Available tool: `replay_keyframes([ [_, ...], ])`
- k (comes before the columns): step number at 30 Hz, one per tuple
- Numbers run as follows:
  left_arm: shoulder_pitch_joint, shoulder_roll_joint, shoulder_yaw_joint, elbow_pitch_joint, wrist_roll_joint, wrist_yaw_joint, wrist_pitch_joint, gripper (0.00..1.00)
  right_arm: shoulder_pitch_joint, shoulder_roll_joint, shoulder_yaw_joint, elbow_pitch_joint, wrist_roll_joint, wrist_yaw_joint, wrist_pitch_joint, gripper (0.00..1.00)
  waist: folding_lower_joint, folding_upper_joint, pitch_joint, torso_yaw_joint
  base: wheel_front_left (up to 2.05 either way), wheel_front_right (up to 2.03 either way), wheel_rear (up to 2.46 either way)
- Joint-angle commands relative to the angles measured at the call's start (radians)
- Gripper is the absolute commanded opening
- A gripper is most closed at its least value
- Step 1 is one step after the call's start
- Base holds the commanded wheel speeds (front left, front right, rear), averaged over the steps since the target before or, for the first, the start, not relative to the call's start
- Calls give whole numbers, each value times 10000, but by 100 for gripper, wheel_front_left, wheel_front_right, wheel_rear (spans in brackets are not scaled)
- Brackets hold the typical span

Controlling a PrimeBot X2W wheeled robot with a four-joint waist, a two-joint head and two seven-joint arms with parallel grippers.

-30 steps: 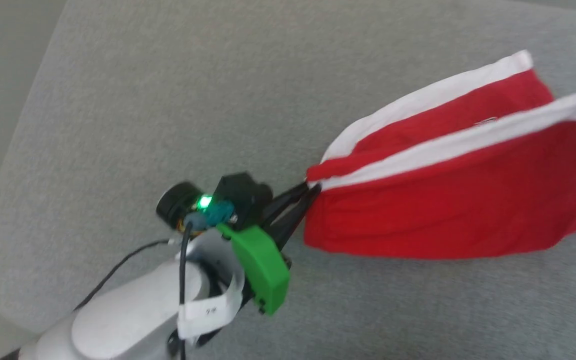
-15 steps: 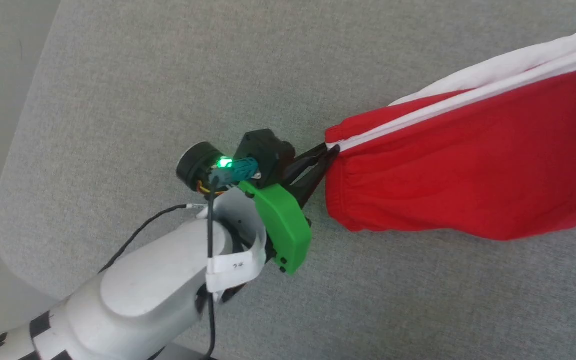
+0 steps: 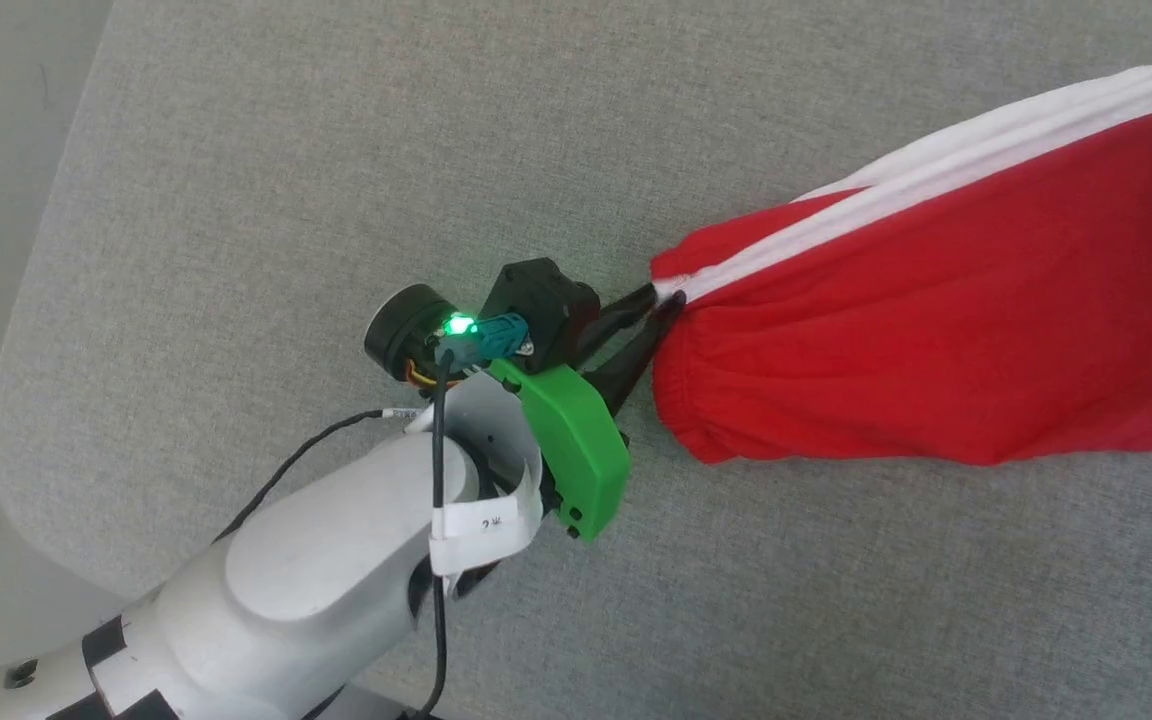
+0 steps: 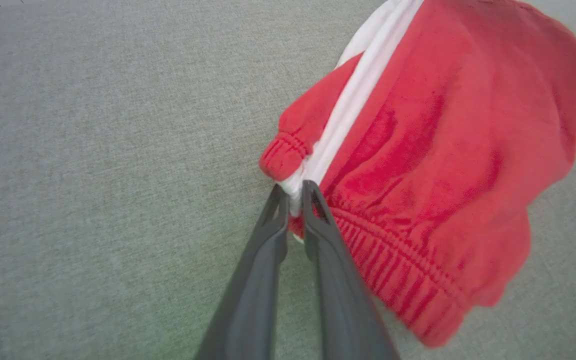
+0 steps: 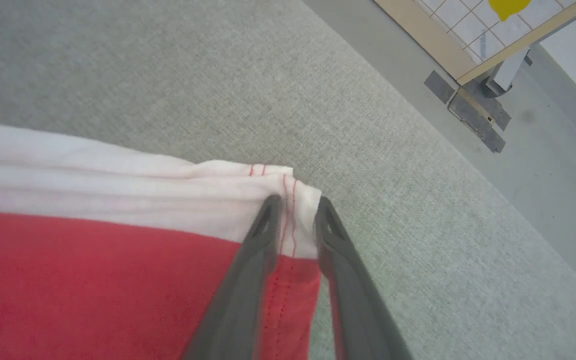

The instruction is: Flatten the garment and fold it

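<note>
left gripper [image 4: 295, 192]: two long dark fingers, tips drawn close together, pinching the garment [image 4: 443, 150] where the white side stripe [image 4: 363, 85] meets the gathered waistband [image 4: 393, 255]. in the head view a green plastic housing [image 3: 576, 460] sits behind the fingers.

garment: bright red soft knit, puckered along the elastic edge and smooth across the panel. it hangs doubled, stretched sideways from the left gripper toward the robot's right, over a grey woven-textured surface [image 3: 286, 150] with a rounded corner. the lower fold sags close to that surface; contact cannot be confirmed.

right gripper [image 5: 295, 205]: the fingertips flank the garment's far corner, at a white hem [image 5: 273, 175] with red double stitching. the tips stand a little apart with cloth filling the gap; whether the pads press on it cannot be told.

step in hand, as judged: flattening. the garment is spread between two corners, ready to be laid down.

next move calls for: lower both corners together, hold tension even so the layers do not bunch, and let go only once the panel lies flat. the cloth looks limp and light; a one-sided release would likely let it collapse toward the other grip.

beyond the surface: a pale floor [image 5: 543, 165] and a wood-edged board [image 5: 443, 50].
</note>
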Motion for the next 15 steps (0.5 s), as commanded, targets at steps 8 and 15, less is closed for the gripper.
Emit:
replay_keyframes([
  [8, 397, 295, 312, 398, -278, 356, -323, 100, 201, 372, 261, 446, 365, -17, -1759, 100, -1, 0, -1178, -395, 0, 0, 0],
  [15, 1176, 797, 900, 398, -449, 1108, -1125, 100, 1114, 551, 102, 680, 860, -17, -3488, 100, -1, 0, -2243, -611, 0, 0, 0],
])
